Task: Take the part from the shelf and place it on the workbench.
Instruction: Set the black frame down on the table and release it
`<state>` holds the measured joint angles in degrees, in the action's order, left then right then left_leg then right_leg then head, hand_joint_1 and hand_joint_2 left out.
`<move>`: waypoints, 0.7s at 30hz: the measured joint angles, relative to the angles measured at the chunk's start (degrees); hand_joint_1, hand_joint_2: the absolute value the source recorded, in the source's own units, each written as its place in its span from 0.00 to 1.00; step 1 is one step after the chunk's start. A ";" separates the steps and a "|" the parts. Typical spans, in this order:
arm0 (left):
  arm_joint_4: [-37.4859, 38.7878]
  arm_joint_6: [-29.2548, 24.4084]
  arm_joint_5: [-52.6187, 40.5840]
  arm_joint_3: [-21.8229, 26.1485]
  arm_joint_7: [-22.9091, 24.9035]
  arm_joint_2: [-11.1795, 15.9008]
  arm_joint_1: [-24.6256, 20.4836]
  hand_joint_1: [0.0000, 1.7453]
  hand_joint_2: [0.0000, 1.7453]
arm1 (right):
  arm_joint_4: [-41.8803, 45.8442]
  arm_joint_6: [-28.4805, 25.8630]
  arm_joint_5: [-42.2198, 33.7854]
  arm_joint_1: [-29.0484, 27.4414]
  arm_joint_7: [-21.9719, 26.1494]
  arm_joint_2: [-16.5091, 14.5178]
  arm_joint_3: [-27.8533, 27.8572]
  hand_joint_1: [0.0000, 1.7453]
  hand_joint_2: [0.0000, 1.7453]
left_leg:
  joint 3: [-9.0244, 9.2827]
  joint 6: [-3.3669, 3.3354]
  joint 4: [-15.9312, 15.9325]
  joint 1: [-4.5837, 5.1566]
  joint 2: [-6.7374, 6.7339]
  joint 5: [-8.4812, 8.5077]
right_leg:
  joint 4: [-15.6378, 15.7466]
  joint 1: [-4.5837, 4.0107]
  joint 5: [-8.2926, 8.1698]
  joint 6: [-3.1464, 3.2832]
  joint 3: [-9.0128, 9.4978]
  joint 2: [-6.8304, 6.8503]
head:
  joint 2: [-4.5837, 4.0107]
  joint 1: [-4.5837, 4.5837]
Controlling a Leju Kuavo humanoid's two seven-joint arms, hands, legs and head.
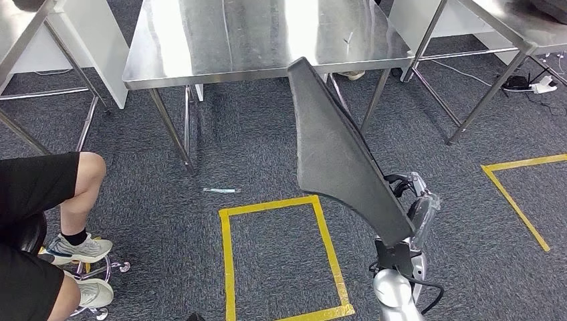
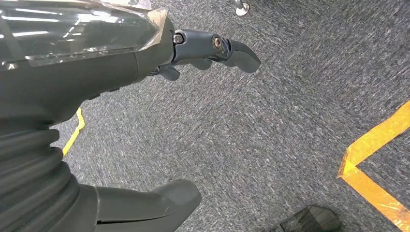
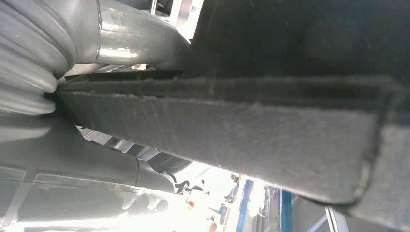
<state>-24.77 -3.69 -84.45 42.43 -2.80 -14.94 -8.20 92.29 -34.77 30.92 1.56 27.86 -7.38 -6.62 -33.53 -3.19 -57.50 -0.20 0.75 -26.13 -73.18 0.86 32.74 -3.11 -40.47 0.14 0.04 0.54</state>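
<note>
Right hand [image 1: 413, 212] held the long dark part [image 1: 337, 150] by its lower end, tip raised toward the desk [image 1: 200, 47]. Left hand [image 2: 145, 63] hung empty, fingers [image 2: 232, 50] loosely apart. Risk: top-heavy part could pivot in the grasp (floor below).

The part [image 1: 341, 154] hides most of the right hand [image 1: 416, 207] gripping it.

Part [image 1: 341, 157] in right hand [image 1: 414, 214], workbench [image 1: 220, 40] ahead, seated person [image 1: 40, 221] far left, tape box [image 1: 231, 261] on floor betw.
</note>
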 joint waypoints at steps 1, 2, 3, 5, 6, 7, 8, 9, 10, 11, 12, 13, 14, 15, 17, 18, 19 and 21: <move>0.01 0.00 -0.01 -0.01 0.01 -0.01 0.00 0.00 1.00 | -0.01 0.00 0.03 0.02 0.00 0.02 0.02 1.00 1.00 | 0.22 0.10 -0.01 -0.01 0.11 -0.14 | 2.13 0.05 -1.35 -0.42 0.67 0.00 | 0.00 0.00; 0.01 -0.01 -0.01 -0.02 0.01 -0.02 0.00 0.00 1.00 | -0.01 0.00 0.05 0.04 0.01 0.02 0.02 1.00 1.00 | 0.38 0.17 -0.02 -0.02 0.19 -0.24 | 4.00 0.09 -2.37 -0.69 1.40 0.00 | 0.00 0.01; 0.01 -0.01 -0.01 -0.03 0.01 -0.03 0.00 0.00 1.00 | -0.01 0.00 0.07 0.05 0.01 0.02 0.02 1.00 1.00 | 0.45 0.21 -0.02 -0.03 0.21 -0.29 | 4.97 0.11 -2.86 -0.81 1.80 0.00 | 0.00 0.01; 0.02 -0.01 -0.01 -0.03 0.01 -0.04 0.00 0.00 1.00 | -0.01 0.00 0.07 0.06 0.01 0.02 0.02 1.00 1.00 | 0.50 0.23 -0.02 -0.03 0.22 -0.31 | 5.49 0.11 -3.12 -0.86 2.03 0.01 | 0.01 0.00; 0.02 0.00 -0.01 -0.08 0.01 -0.04 -0.01 0.00 1.00 | -0.01 0.00 0.08 0.09 0.01 0.00 0.01 1.00 1.00 | 0.61 0.48 -0.12 0.12 0.29 -0.58 | 8.03 0.09 -4.09 -0.60 3.21 -0.02 | 0.01 0.02; 0.03 0.01 -0.01 -0.14 0.01 -0.05 -0.02 0.00 1.00 | -0.01 0.00 0.08 0.12 0.01 0.00 0.03 1.00 1.00 | 0.76 0.79 -0.14 0.23 0.35 -0.85 | 10.56 0.01 -5.04 -0.21 4.37 -0.06 | 0.01 0.03; 0.03 0.02 -0.01 -0.26 0.02 -0.03 -0.04 0.00 1.00 | -0.02 0.00 0.09 0.18 0.01 -0.02 0.04 1.00 1.00 | 0.72 1.36 -0.68 0.29 0.33 -1.49 | 13.08 0.14 -5.88 0.51 5.69 -0.09 | 0.01 0.07; 0.03 0.03 -0.01 -0.39 0.02 -0.01 -0.08 0.00 1.00 | -0.02 0.00 0.10 0.25 0.01 -0.05 0.04 1.00 1.00 | 0.16 2.00 -2.23 0.29 0.26 -2.61 | 15.25 0.26 -6.50 1.35 6.93 -0.12 | 0.00 0.11; 0.04 0.04 -0.01 -0.47 0.03 0.02 -0.10 0.00 1.00 | -0.03 0.00 0.10 0.28 0.01 -0.06 0.05 1.00 1.00 | -1.12 2.48 -4.89 0.12 0.08 -4.01 | 15.32 0.41 -6.31 1.96 7.22 -0.10 | 0.00 0.14; 0.05 0.04 -0.01 -0.54 0.04 0.07 -0.11 0.00 1.00 | -0.05 0.00 0.12 0.31 0.01 -0.09 0.04 1.00 1.00 | -3.18 2.95 -8.90 -0.04 -0.11 -5.86 | 15.39 0.59 -6.10 2.49 7.56 -0.07 | 0.01 0.17; 0.06 0.05 -0.01 -0.54 0.05 0.09 -0.08 0.00 1.00 | -0.07 0.00 0.12 0.31 0.01 -0.10 0.03 1.00 1.00 | -5.55 3.19 -13.07 -0.16 -0.22 -7.39 | 15.39 0.54 -5.92 2.73 7.71 -0.04 | 0.01 0.18; 0.07 0.05 -0.01 -0.54 0.08 0.13 -0.04 0.00 1.00 | -0.10 0.00 0.12 0.30 0.01 -0.11 0.02 1.00 1.00 | -7.54 3.33 -16.14 -0.26 -0.29 -8.12 | 15.38 0.49 -5.78 2.89 7.84 -0.04 | 0.01 0.18; 0.08 0.06 -0.01 -0.53 0.10 0.16 -0.01 0.00 1.00 | -0.13 0.00 0.12 0.29 0.01 -0.13 0.02 1.00 1.00 | -8.68 3.39 -17.34 -0.33 -0.33 -7.76 | 15.37 0.45 -5.63 2.96 8.00 -0.06 | 0.01 0.18; 0.08 0.05 -0.01 -0.53 0.11 0.19 0.01 0.00 1.00 | -0.15 0.00 0.12 0.29 0.02 -0.15 0.02 1.00 1.00 | -8.55 3.35 -16.04 -0.39 -0.37 -6.16 | 15.37 0.45 -5.44 2.93 8.24 -0.10 | 0.00 0.19; 0.08 0.00 0.01 -0.53 0.12 0.25 -0.01 0.00 1.00 | -0.16 0.01 0.17 0.32 0.03 -0.22 0.02 1.00 1.00 | -5.45 2.98 -8.57 -0.40 -0.55 -1.56 | 15.38 0.44 -4.91 2.64 8.99 -0.19 | 0.00 0.17; 0.08 -0.04 0.02 -0.54 0.13 0.28 -0.04 0.00 1.00 | -0.16 0.02 0.22 0.37 0.07 -0.25 0.02 1.00 1.00 | -3.62 2.76 -4.82 -0.31 -0.63 -0.07 | 15.35 0.23 -4.60 2.36 9.27 -0.21 | 0.00 0.16; 0.09 -0.08 0.03 -0.54 0.14 0.31 -0.09 0.00 1.00 | -0.16 0.05 0.31 0.43 0.14 -0.28 0.02 1.00 1.00 | -2.35 2.53 -2.38 -0.17 -0.67 0.60 | 15.35 0.08 -4.36 2.06 9.43 -0.20 | 0.00 0.15; 0.13 -0.15 0.06 -0.55 0.15 0.35 -0.15 0.00 1.00 | -0.16 0.13 0.56 0.56 0.33 -0.37 0.00 1.00 1.00 | -1.59 2.09 -1.09 0.19 -0.59 0.31 | 15.49 -0.12 -4.10 1.41 9.48 -0.13 | 0.00 0.14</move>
<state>-24.65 -3.84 -84.39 41.88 -2.65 -14.59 -8.35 92.13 -34.65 31.48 2.12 28.19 -7.75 -6.62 -35.12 -1.10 -58.59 -0.01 0.16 -25.82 -57.69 0.74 28.64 -1.71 -30.99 0.01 0.05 0.68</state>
